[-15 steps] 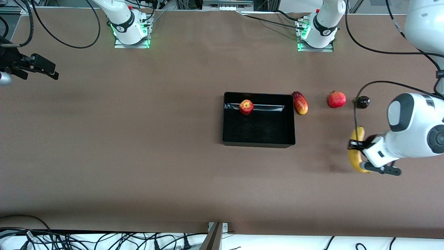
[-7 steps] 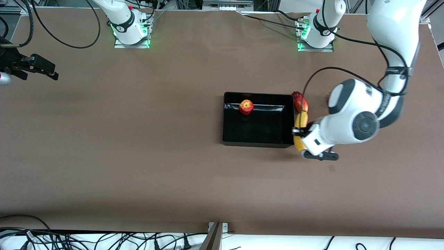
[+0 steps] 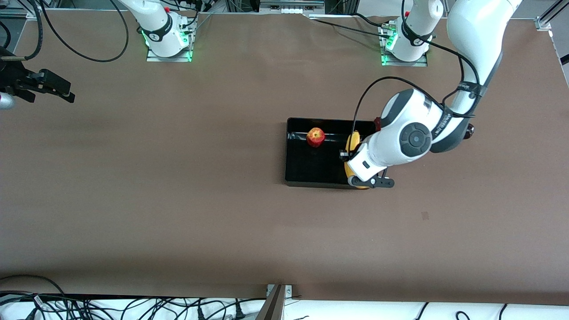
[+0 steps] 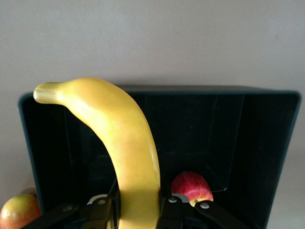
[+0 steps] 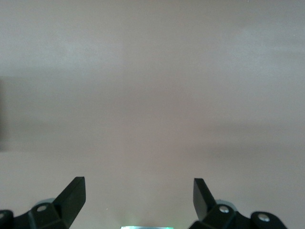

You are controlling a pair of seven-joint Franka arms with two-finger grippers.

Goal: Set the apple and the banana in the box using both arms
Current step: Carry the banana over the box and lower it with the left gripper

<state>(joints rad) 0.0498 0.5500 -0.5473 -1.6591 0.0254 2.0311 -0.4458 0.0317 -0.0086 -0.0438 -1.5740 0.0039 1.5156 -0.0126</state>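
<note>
The black box sits mid-table. The apple lies inside it, near its wall farther from the camera. My left gripper is shut on the yellow banana and holds it over the box's end toward the left arm's side. In the left wrist view the banana runs up between the fingers, over the box, with the apple beside it. My right gripper waits open and empty over bare table at the right arm's end; it also shows in the right wrist view.
A red-yellow mango lies just outside the box toward the left arm's end, mostly hidden under the arm in the front view. A dark round fruit peeks out past the left arm's elbow.
My left arm has carried the banana from the left arm's end of the table across to over the box. The right arm and the apple have not moved.
</note>
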